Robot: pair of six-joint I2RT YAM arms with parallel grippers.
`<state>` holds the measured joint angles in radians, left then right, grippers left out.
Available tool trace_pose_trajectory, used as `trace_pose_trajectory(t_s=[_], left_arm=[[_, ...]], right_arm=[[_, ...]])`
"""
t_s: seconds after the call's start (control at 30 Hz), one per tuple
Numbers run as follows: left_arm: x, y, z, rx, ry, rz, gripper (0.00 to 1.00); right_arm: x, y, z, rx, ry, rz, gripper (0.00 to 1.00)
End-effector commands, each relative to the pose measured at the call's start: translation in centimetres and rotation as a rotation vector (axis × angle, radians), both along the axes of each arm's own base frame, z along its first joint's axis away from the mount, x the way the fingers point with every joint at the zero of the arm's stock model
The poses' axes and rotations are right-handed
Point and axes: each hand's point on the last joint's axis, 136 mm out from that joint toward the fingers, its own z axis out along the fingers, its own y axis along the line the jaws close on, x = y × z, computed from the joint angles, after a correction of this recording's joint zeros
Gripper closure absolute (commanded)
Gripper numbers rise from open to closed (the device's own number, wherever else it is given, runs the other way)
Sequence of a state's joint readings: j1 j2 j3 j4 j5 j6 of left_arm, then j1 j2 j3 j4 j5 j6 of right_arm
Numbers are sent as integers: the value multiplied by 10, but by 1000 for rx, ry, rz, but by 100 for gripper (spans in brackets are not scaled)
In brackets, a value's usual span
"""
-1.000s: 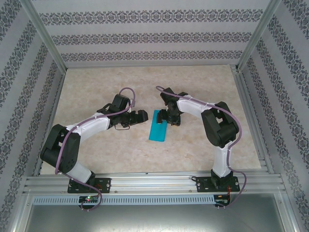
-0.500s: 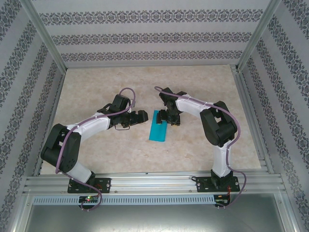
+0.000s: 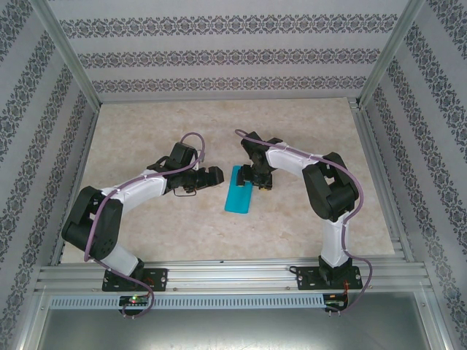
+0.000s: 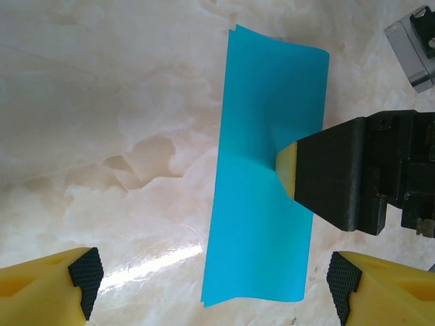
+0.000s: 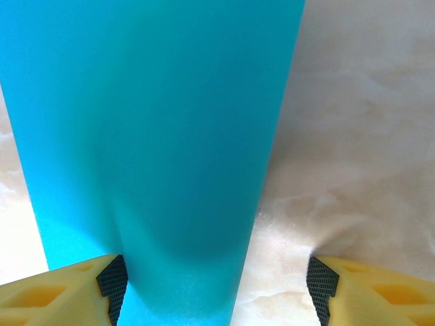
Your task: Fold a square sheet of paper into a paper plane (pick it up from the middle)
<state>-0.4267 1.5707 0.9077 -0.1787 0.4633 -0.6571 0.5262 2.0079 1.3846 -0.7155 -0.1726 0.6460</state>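
Note:
The square sheet of paper (image 3: 239, 193) lies on the table as a narrow teal-blue rectangle with doubled layers at its near end (image 4: 262, 224). My left gripper (image 3: 211, 176) hovers open just left of it, and its jaws (image 4: 214, 285) straddle the sheet's near end without touching it. My right gripper (image 3: 259, 181) is open at the sheet's right edge. One of its fingertips (image 4: 289, 166) presses on the paper's face and dents it there. In the right wrist view the sheet (image 5: 156, 136) runs between the open jaws (image 5: 216, 285) on the left side. A paper plane is out of view.
The marble-patterned tabletop (image 3: 182, 233) is bounded by aluminium rails (image 3: 233, 273) at the near edge and patterned walls on the other three sides. Both arm bases sit on the near rail.

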Motion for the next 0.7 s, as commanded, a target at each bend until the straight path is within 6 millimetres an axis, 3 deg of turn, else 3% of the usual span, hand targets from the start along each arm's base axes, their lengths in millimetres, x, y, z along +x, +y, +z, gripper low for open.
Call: trace_pose_trajectory(t_s=[0.0,0.5,0.67], left_arm=[[-1,-9,2,-4,-2,-43,13],[-1,-12,0,-17,7,-51,16],[-1,-15,0,-33,15,-57,25]], right_arm=[[-10,-12,-29,-69,54,29,26],[-10,-14,-35,-100,68,55,26],[-11,-18,-38,-107,77,27,25]])
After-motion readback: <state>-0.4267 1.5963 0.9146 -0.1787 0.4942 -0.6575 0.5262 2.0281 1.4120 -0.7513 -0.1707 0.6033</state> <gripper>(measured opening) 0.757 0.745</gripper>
